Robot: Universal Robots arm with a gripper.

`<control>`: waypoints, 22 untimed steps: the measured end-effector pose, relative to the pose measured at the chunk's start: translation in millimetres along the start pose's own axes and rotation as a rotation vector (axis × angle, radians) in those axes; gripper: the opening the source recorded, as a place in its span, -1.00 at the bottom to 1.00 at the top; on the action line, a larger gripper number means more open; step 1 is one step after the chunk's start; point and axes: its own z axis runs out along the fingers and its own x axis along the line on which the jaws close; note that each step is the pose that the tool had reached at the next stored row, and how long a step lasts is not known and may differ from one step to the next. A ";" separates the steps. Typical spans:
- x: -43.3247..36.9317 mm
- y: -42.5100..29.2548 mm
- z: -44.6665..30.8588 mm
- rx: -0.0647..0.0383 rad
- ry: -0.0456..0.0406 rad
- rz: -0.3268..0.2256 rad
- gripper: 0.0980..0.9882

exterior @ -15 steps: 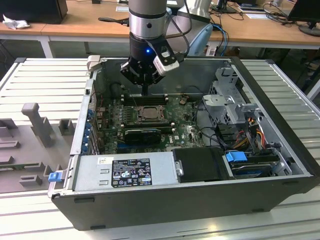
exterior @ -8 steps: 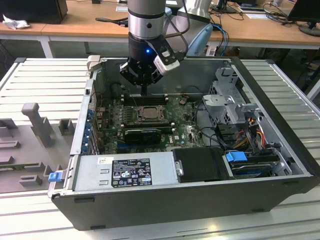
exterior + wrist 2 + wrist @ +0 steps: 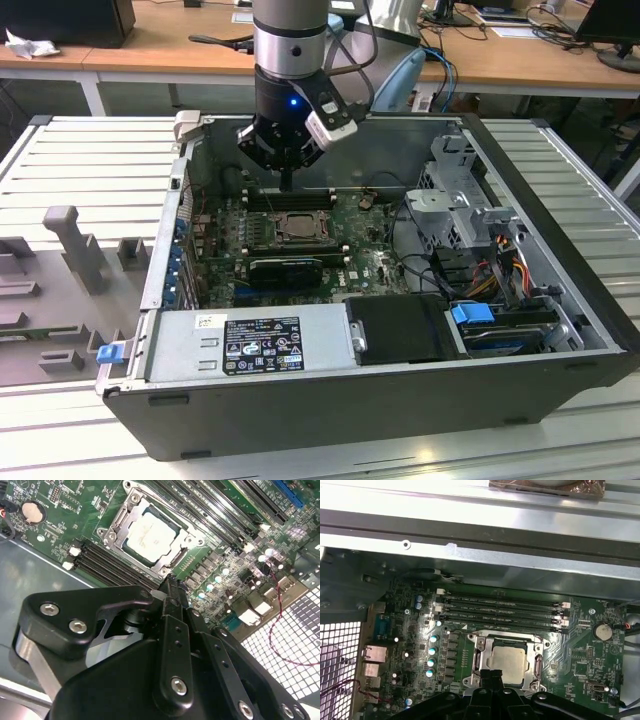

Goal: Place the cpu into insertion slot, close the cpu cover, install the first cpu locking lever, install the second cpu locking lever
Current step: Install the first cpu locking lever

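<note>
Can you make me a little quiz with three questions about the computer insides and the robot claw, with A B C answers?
1. Where is the cpu?
A. Lying in the insertion slot
B. Pinched in the gripper
C. On the grey table outside the case

2. What colour is the circuit board around the slot?
A. Red
B. Green
C. White

3. How is the cpu cover sitting?
A. Standing straight up
B. Taken off the board
C. Lying flat around the cpu

Answers:
1 A, the silvery chip lies inside the socket in both wrist views.
2 B, the board looks green in every view.
3 C, the metal frame lies down around the chip, whose face shows through its cut-out.
</note>
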 end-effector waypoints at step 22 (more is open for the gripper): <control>26.0 2.6 1.6 0.001 -0.0134 -0.017 -0.98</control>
